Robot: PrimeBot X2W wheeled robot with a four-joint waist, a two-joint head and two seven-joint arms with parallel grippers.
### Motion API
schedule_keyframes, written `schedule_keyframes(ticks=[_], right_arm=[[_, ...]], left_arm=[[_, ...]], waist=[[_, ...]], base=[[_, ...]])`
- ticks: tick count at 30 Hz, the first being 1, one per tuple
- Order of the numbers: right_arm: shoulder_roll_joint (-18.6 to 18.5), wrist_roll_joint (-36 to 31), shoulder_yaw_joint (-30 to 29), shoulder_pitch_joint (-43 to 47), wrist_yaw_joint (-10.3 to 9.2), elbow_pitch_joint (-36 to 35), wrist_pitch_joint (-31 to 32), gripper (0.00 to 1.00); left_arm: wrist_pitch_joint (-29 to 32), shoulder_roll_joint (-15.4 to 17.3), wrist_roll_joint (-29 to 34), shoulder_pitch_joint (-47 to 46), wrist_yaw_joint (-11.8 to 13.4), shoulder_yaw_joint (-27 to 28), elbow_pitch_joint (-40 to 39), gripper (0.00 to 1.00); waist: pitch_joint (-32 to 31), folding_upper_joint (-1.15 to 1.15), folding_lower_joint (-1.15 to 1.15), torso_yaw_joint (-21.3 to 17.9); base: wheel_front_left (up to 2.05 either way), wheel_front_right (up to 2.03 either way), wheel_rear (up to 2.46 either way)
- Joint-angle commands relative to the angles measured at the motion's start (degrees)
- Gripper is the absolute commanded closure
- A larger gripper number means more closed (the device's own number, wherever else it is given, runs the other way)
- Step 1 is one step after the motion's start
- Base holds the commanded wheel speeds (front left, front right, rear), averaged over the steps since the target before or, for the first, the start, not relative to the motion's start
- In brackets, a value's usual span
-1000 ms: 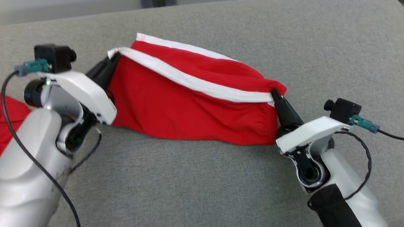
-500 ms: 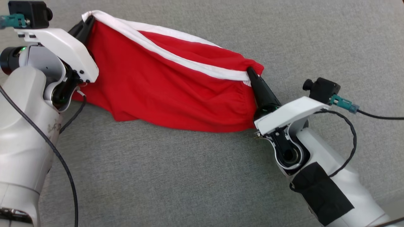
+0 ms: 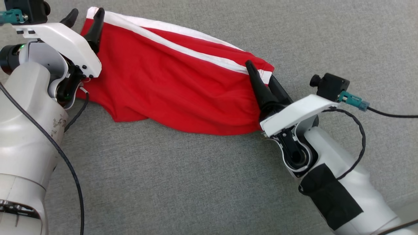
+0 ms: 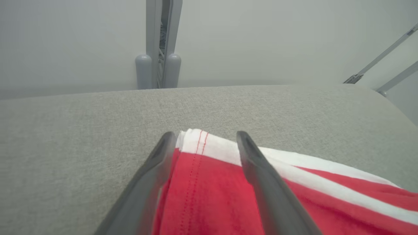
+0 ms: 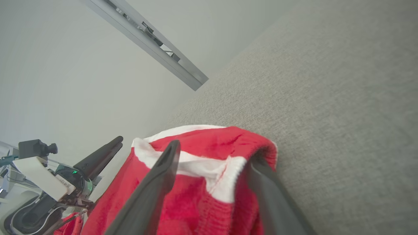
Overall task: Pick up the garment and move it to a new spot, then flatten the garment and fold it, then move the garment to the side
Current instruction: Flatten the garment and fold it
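Straddling opposite ends of the red white-banded garment [image 3: 169,85] on grey upholstery [image 3: 196,182] with left gripper [image 3: 86,13] and right gripper [image 3: 260,70], both spread.

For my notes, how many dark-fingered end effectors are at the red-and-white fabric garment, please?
2: left end effector at its left corner, right end effector at its right end.

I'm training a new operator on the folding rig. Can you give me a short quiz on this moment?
1. True or false: the left gripper and right gripper are both clamped shut on the garment.
2. The band along the garment's far edge is: A white, B blue, C black.
3. Fill in: the garment lies on a ___ fabric surface.

Key: 1 false, both stand open with a corner of cloth between the fingers; 2 A; 3 grey.
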Motion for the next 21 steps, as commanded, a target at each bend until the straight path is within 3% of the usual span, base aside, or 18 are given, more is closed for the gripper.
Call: schedule_keyframes(ticks=[1, 7, 11, 21], right_arm=[[-1.08, -0.88, -0.54, 2.67, -0.08, 1.55, -0.09, 0.00], [-1.31, -12.94, -7.00, 7.65, -0.17, 1.47, -0.09, 0.00], [-1.55, -19.74, -12.19, 12.02, -0.16, -1.21, -0.10, 0.00], [-1.01, -39.99, -28.19, 22.71, -0.04, -17.36, -0.10, 0.00]], left_arm=[[-1.49, 0.38, 0.33, 0.39, -0.23, -0.05, -0.11, 0.00], [-11.14, 1.41, 1.86, 4.61, 1.29, 0.17, -2.09, 0.00], [-13.98, 2.62, 2.75, 9.61, 2.87, 0.33, -5.88, 0.00], [-15.57, 6.95, 4.95, 28.11, 12.80, 5.15, -29.44, 0.00]], waist=[[-0.55, 0.00, 0.00, 0.40], [-2.96, 0.00, 0.00, 1.64], [-4.97, 0.00, 0.00, 2.95], [-9.46, 0.00, 0.00, 5.77]], base=[[0.00, 0.00, 0.00], [0.00, 0.00, 0.00], [0.00, 0.00, 0.00], [0.00, 0.00, 0.00]])
